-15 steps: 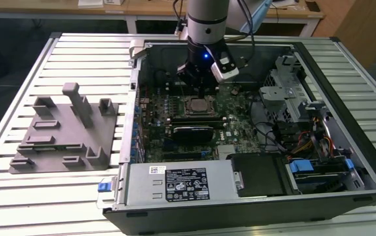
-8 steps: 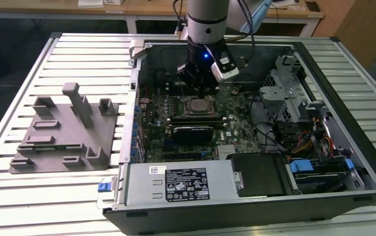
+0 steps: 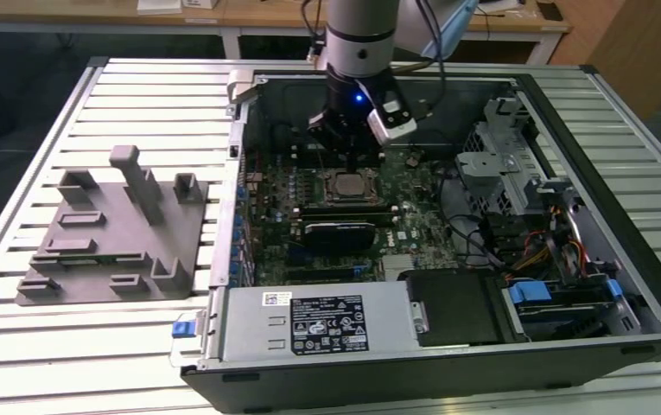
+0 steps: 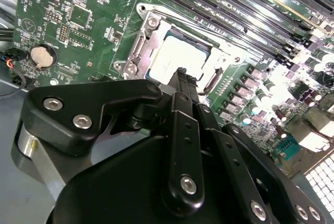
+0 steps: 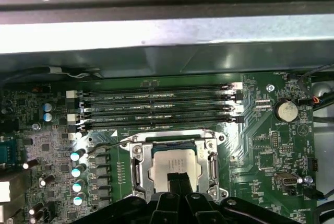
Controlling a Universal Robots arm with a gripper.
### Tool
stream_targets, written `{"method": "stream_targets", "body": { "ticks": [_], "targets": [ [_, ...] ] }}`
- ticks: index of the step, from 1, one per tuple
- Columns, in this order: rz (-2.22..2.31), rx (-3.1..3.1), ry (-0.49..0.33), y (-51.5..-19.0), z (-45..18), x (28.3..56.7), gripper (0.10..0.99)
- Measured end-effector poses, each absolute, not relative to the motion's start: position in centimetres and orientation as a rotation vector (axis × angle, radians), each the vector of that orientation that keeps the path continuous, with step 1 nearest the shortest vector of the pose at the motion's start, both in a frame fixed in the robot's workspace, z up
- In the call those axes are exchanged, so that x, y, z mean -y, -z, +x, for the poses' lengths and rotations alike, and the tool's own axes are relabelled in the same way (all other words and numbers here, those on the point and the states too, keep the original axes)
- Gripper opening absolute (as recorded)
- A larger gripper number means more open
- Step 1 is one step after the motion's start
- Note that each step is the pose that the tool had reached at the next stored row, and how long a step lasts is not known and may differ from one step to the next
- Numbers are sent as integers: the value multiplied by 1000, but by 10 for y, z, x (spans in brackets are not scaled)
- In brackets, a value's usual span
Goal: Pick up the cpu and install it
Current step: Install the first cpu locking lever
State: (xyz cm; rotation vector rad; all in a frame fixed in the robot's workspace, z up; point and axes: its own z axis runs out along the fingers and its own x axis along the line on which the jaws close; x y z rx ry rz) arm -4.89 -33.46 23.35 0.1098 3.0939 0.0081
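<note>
You are working in a robotics lab or test workshop, not a home. Your counter (image 3: 88, 346) is a slatted metal bench top. On it lies an opened computer case (image 3: 422, 380), its motherboard (image 5: 271, 145) bare and the cpu (image 5: 163, 164) sitting in its socket. A grey fixture block (image 3: 111, 233) rests beside the case, the robot arm (image 3: 359, 35) stands over it, and wooden desks (image 3: 272, 13) line the back.

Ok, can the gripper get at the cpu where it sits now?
Probably yes: the gripper hangs right over the cpu in the motherboard socket, and the chip's silver top is uncovered, with nothing between them.
</note>
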Motion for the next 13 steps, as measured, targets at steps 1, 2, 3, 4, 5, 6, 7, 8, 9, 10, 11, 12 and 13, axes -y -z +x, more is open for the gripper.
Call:
{"method": "stream_targets", "body": {
  "ticks": [1, 2, 3, 4, 5, 6, 7, 8, 9, 10, 11, 12, 13],
  "targets": [
    [110, -3094, -8, -233, -50, 335, 106],
    [110, -3094, -8, -233, -51, 335, 106],
    [110, -3094, -8, -233, -52, 335, 106],
    [110, -3094, -8, -233, -53, 335, 106],
    [110, -3094, -8, -233, -54, 335, 106],
    [110, -3094, -8, -233, -56, 335, 106],
    [110, -3094, -8, -234, -57, 335, 106],
    [110, -3094, -8, -233, -58, 335, 106],
    [110, -3094, -8, -233, -59, 335, 106],
    [110, -3094, -8, -233, -60, 335, 106],
    [110, -3094, -8, -234, -62, 335, 106],
    [110, -3094, -8, -234, -63, 335, 106],
    [110, -3094, -8, -234, -65, 335, 106]
  ]
}}
